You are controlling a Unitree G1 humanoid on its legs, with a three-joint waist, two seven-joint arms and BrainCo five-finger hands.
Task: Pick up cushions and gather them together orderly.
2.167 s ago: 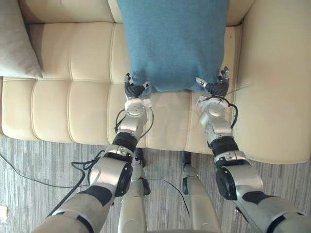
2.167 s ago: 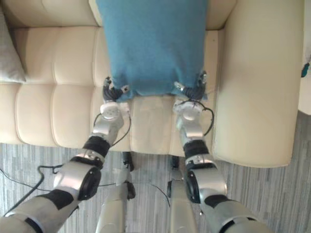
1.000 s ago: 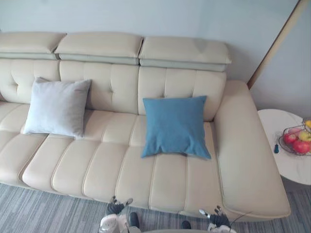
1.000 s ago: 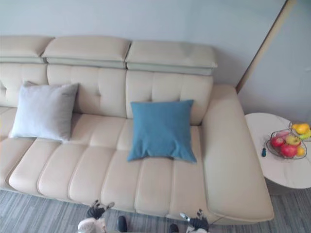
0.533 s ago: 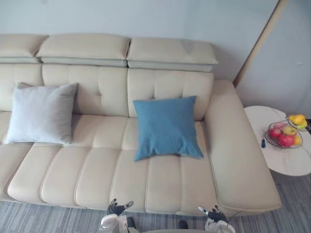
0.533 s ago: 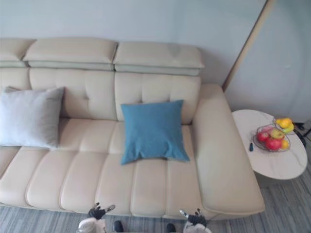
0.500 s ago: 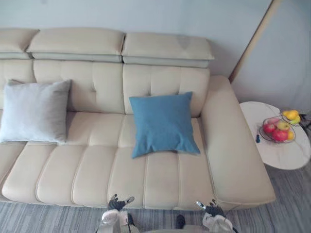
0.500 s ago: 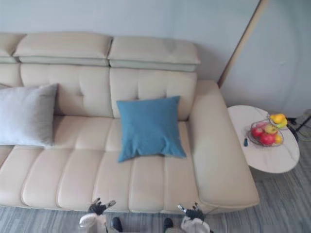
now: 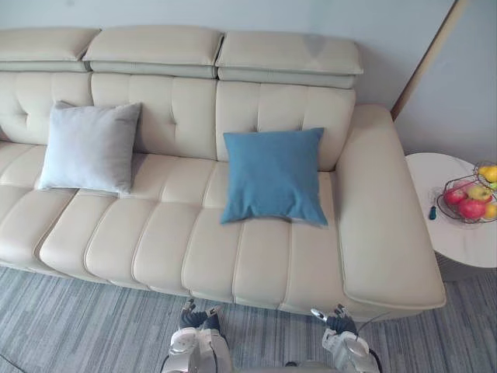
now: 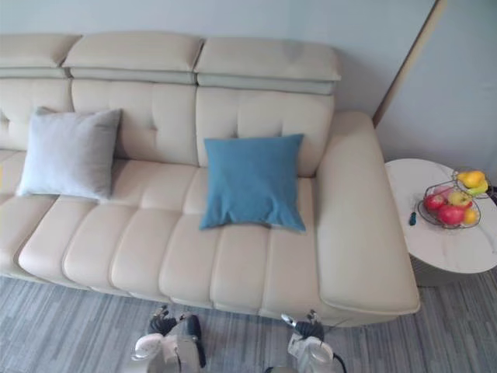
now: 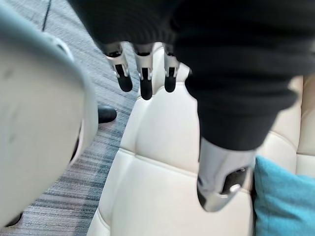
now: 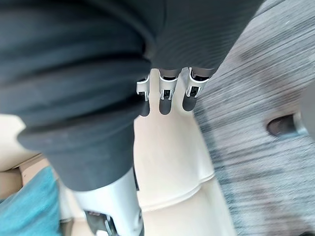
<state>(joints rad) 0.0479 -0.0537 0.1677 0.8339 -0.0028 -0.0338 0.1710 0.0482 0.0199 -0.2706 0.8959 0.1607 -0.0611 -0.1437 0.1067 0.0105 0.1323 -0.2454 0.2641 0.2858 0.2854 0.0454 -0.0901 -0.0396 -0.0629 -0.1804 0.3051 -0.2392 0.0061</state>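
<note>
Fingers (image 11: pixel 141 81) of left hand (image 9: pixel 194 318) straight and loose, thumb (image 11: pixel 220 184) held apart, nothing in them. The hand hangs low over the grey striped carpet (image 9: pixel 78 326), just in front of the sofa (image 9: pixel 163 241) front edge. Right hand (image 9: pixel 335 319) same: fingers (image 12: pixel 165 96) straight, relaxed, empty, also just off the sofa front, below the right armrest (image 9: pixel 380 210).

Cream tufted sofa, left to right: grey cushion (image 9: pixel 89 148) stands leaning on the backrest over the left part of the seat. Bare seat panels follow. Blue cushion (image 9: pixel 273 177) leans on the backrest over the right part of the seat, its right edge just beside the armrest. The two cushions are well apart, both far from either hand.

Right of the armrest a round white side table (image 9: pixel 458 245) with a wire fruit basket (image 9: pixel 470 200) holding red and yellow fruit. A small dark item (image 9: pixel 432 213) lies beside the basket, too small to identify.
</note>
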